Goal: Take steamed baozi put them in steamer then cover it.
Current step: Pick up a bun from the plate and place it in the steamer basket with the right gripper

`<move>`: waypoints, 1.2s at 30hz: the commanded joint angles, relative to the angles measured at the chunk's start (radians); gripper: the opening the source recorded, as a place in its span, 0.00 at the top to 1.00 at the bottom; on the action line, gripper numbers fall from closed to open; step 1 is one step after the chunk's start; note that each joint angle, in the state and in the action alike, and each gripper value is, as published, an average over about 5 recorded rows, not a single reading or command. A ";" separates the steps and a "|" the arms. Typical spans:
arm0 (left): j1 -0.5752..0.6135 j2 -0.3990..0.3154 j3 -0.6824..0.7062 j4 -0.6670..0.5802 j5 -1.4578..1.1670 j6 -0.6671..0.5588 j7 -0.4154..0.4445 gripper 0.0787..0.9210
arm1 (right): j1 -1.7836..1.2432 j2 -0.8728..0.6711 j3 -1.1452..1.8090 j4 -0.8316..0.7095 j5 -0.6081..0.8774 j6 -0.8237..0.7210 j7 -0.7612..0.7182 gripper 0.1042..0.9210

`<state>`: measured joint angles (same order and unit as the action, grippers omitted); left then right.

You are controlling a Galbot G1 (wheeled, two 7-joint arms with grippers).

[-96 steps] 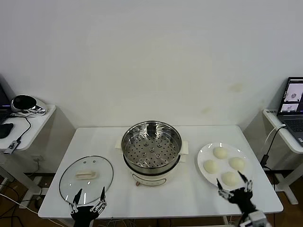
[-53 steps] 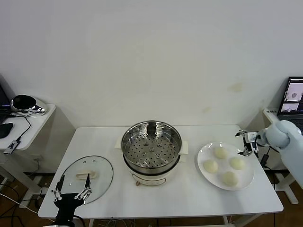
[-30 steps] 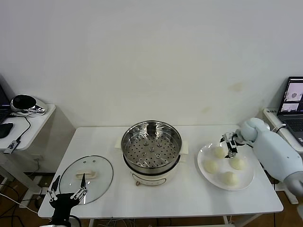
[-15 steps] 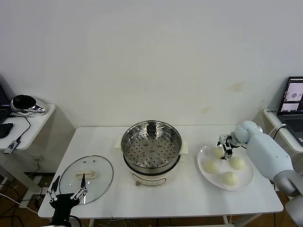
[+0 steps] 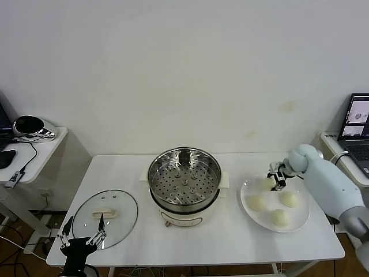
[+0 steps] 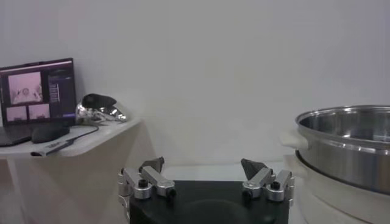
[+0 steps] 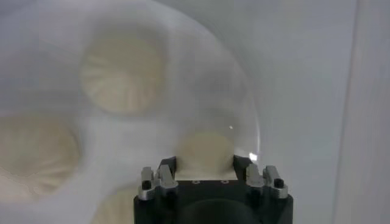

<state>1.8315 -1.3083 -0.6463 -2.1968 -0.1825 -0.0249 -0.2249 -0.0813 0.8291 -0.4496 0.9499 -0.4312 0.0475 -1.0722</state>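
Cream-white baozi (image 5: 256, 202) – four, dome side up, no real long axis – sit on white plate (image 5: 247, 212) at table (image 5: 230, 242) right end. Right tool (image 5: 276, 179) hangs over the rear bun (image 7: 206, 154), fingers closed on either side of it, gripping it. Steamer (image 5: 184, 178) mid-table, mouth up. Cover (image 5: 105, 219) lies flat w/ handle up, front left. Left tool (image 5: 81, 237) spread wide, near table's front edge by cover.
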 commanded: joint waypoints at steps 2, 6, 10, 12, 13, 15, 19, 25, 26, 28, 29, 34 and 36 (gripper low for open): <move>-0.006 0.008 0.012 0.005 -0.006 0.002 0.001 0.12 | 0.251 -0.188 -0.253 0.320 0.295 -0.052 -0.009 0.40; -0.014 0.014 0.017 0.010 -0.014 0.002 0.001 0.12 | 0.416 -0.171 -0.386 0.368 0.430 -0.052 0.027 0.40; -0.016 0.022 0.014 0.014 -0.021 0.000 0.000 0.12 | 0.561 -0.084 -0.508 0.392 0.550 -0.044 0.073 0.40; -0.014 0.026 0.011 0.018 -0.024 -0.002 0.000 0.12 | 0.618 -0.025 -0.561 0.395 0.585 -0.032 0.087 0.39; -0.013 0.028 0.009 0.020 -0.026 -0.003 -0.001 0.12 | 0.639 0.002 -0.583 0.392 0.594 -0.021 0.092 0.39; -0.011 0.032 0.006 0.022 -0.029 -0.007 -0.001 0.12 | 0.675 0.065 -0.629 0.377 0.611 0.006 0.103 0.39; -0.011 0.033 0.000 0.020 -0.033 -0.009 -0.001 0.12 | 0.708 0.208 -0.689 0.321 0.613 0.071 0.113 0.39; -0.013 0.033 -0.014 0.010 -0.040 -0.008 -0.001 0.12 | 0.705 0.391 -0.772 0.228 0.542 0.153 0.105 0.39; -0.013 0.033 -0.016 0.009 -0.040 -0.008 0.000 0.12 | 0.703 0.414 -0.791 0.221 0.534 0.165 0.104 0.39; -0.014 0.034 -0.020 0.007 -0.041 -0.008 0.000 0.12 | 0.696 0.451 -0.823 0.211 0.516 0.187 0.105 0.39; -0.014 0.034 -0.022 0.007 -0.042 -0.008 0.000 0.12 | 0.691 0.466 -0.834 0.206 0.504 0.198 0.106 0.39; -0.016 0.031 -0.029 0.001 -0.043 -0.007 0.000 0.12 | 0.658 0.513 -0.861 0.160 0.397 0.273 0.109 0.39; -0.015 0.029 -0.031 -0.003 -0.044 -0.007 0.001 0.12 | 0.646 0.517 -0.865 0.145 0.365 0.297 0.110 0.39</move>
<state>1.8159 -1.2774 -0.6730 -2.1933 -0.2253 -0.0322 -0.2249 0.5468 1.2036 -1.2147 1.1540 0.0238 0.2358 -0.9692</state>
